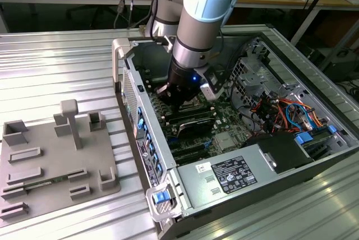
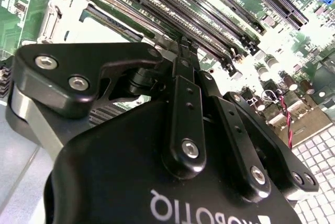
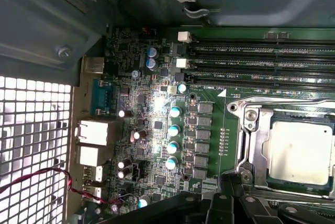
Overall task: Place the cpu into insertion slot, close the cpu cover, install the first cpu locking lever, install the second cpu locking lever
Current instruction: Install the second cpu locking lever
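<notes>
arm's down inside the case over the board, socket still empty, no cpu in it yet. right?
Not quite. The arm is down inside the case over the board, but the socket isn't empty: the first wrist view shows the cpu already seated in it.

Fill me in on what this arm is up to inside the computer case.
The arm has reached down into the open computer case and its gripper sits low over the motherboard, next to the long memory slots. In the first wrist view the cpu already lies in the insertion slot, with the silvery metal frame around it. Whether the cover and its levers are fastened cannot be told from here.
</notes>
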Motion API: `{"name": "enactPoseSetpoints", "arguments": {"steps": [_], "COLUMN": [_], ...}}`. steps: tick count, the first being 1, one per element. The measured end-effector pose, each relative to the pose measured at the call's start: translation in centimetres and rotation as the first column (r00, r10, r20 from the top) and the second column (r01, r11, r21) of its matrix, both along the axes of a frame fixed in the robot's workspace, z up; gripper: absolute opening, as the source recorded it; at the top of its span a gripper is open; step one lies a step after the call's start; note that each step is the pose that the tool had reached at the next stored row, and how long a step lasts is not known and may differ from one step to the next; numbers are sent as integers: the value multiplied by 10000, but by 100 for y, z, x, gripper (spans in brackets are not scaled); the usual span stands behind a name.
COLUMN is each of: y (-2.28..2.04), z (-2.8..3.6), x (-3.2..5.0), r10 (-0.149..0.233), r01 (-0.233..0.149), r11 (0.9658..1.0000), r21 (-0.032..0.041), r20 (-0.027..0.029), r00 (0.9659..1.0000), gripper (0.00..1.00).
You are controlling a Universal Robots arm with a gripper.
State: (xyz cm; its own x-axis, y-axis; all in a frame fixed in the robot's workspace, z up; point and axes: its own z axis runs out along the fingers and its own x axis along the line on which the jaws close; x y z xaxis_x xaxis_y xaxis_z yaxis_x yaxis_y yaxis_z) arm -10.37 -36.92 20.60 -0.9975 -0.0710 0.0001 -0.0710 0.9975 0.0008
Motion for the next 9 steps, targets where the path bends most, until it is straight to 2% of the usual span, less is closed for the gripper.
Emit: {"name": "enactPoseSetpoints", "arguments": {"steps": [4, 6, 9], "y": [0, 0, 0], "z": [63, 278, 284], "x": [-1, -1, -1], "r10": [-2, -2, -2], "r01": [2, 2, 2], "r11": [10000, 10000, 10000], "r21": [-1, 0, 0], "r20": [-1, 0, -1], "r00": [10000, 10000, 10000], "gripper": [11, 11, 11]}}
